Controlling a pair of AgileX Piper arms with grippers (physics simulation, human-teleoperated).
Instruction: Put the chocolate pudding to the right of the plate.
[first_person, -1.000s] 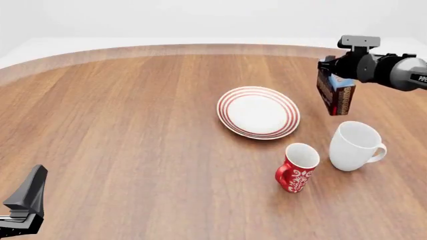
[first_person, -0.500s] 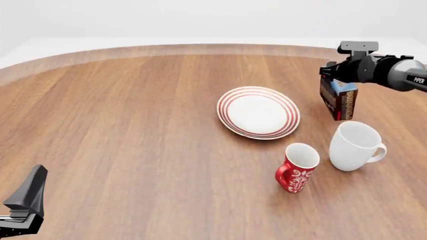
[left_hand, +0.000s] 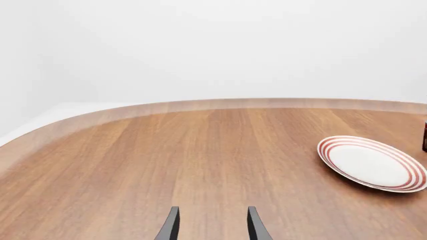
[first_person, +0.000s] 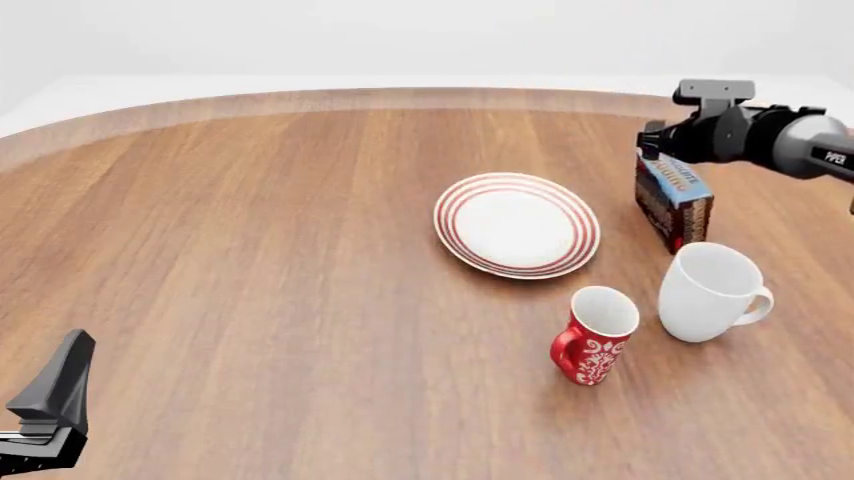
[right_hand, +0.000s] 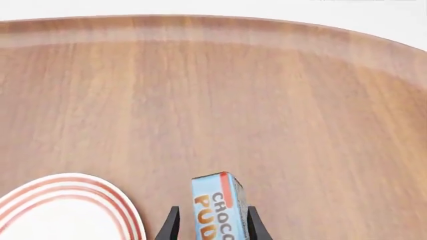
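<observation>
Lowered to the bench beside the red-ringed white plate (first_person: 517, 224), the light, stiff blue-topped pudding carton (first_person: 671, 200) now stands released between the right end effector's open fingers.

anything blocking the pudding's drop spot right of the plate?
Nothing visible. The chocolate pudding, between the right gripper's fingers, already sits right of the plate with bare table between them. The white mug stands close on the near side, apparently not touching.
</observation>
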